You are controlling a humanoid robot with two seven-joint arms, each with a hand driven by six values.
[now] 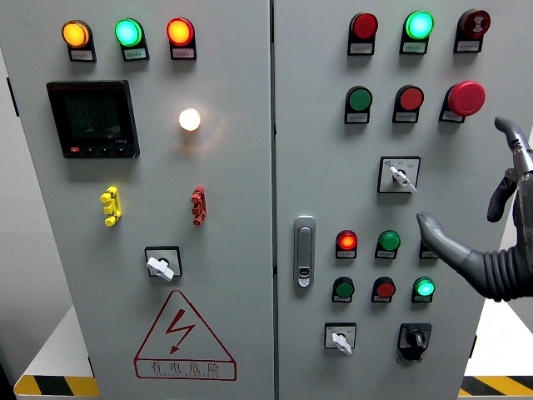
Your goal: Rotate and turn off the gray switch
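Three grey rotary switches sit on the cabinet. One is on the right door's upper part [400,175], with its knob pointing down-right. Another is at the right door's bottom [340,337], and the third is on the left door [161,265]. My right hand [462,177] comes in from the right edge with its fingers spread, holding nothing. Its thumb [433,229] points left below the upper switch, and its other fingers [510,133] rise near the right edge. The hand hangs to the right of the upper switch, apart from it. The left hand is out of sight.
A red mushroom button [466,97] is just above the hand. Lit and unlit pilot lights and push buttons surround the switches. There is a black rotary switch [414,337] at the bottom right, a door latch [305,251] at the centre, and a meter display [92,118] on the left door.
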